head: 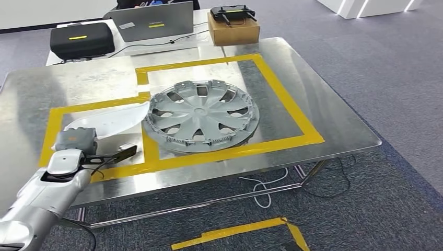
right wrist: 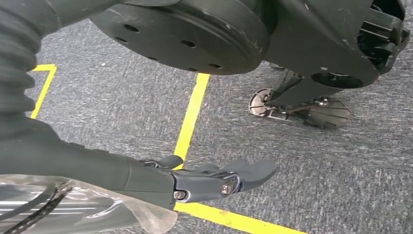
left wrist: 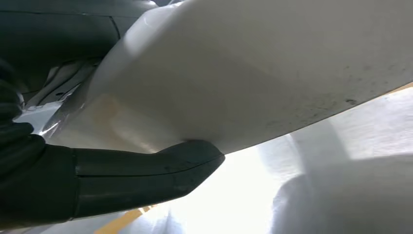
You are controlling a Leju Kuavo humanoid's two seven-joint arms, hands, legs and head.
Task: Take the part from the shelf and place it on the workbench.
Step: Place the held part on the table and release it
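A white curved panel part (head: 112, 120) lies low over the left yellow-taped box of the metal workbench (head: 324, 112). Its far tip reaches the rim of a grey wheel cover (head: 202, 115). My left hand (head: 78, 142) holds the near end of the part. In the left wrist view the dark thumb (left wrist: 146, 170) presses under the part's white surface (left wrist: 268, 63). A dark wrist camera mount sticks out beside the hand. My right hand (right wrist: 204, 178) hangs over grey carpet, with fingers stretched out and nothing in them.
The wheel cover lies in the left part of the right taped box. Behind the workbench stand a laptop (head: 151, 21), a black case (head: 81, 39) and a cardboard box (head: 233, 29) with a black device on it. Yellow tape (head: 240, 230) marks the floor, and cables lie under the table.
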